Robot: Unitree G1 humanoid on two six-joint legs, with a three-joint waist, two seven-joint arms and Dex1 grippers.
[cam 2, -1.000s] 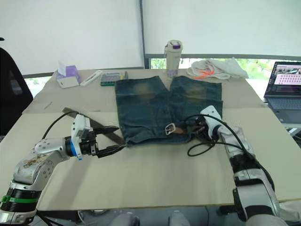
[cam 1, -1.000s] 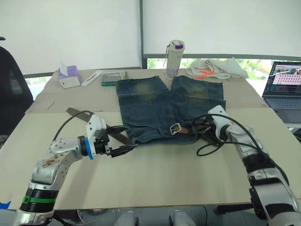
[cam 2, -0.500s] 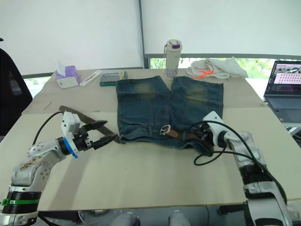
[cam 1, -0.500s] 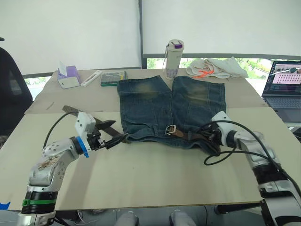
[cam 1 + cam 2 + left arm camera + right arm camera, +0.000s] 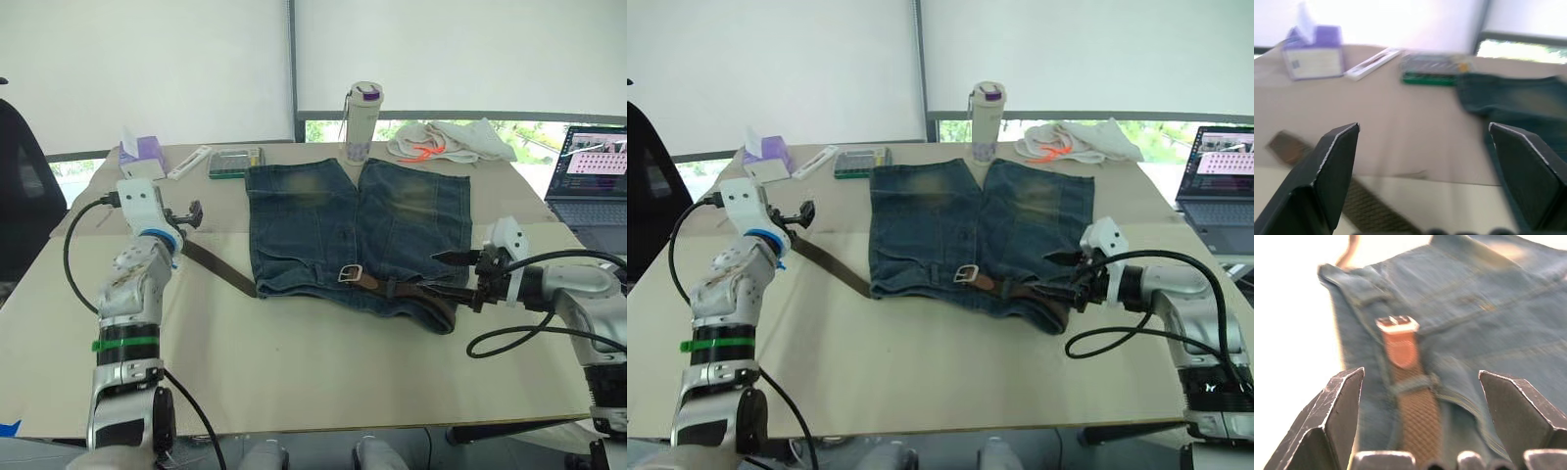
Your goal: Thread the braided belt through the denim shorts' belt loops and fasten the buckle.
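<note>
Scene: a beige table (image 5: 323, 362) seen from the robot's head, with clutter along its far edge.

Denim shorts (image 5: 358, 230): spread flat at the table's centre, legs toward 12 o'clock, waistband toward 6 o'clock.

Braided belt (image 5: 220, 269): brown strap lying along the waistband. Its free tail leaves the shorts' left edge and runs toward 10 o'clock across the bare table.

Buckle (image 5: 350, 274): silver frame resting on the waistband near its middle, not fastened to anything.

Belt loops (image 5: 1413, 384): in the right wrist view one denim strip crosses over the strap just behind the buckle. Whether the strap passes the other loops cannot be told.

Left gripper (image 5: 189, 214): raised above the table at 9 o'clock of the shorts, near the belt's tail but apart from it. Fingers spread wide, holding nothing.

Right gripper (image 5: 453, 271): raised at 3 o'clock of the waistband, pointing along the belt toward the buckle. Fingers spread, holding nothing.

Other things: a bottle (image 5: 363, 122), a tissue box (image 5: 142, 160), a white cloth (image 5: 451, 142) and a laptop (image 5: 593, 171) at the far side.

Risks: judging from this layout, a pull on the loose tail could drag the strap back out of the loop or bunch the unpinned waistband. A pinch at the buckle could catch denim along with the strap.
</note>
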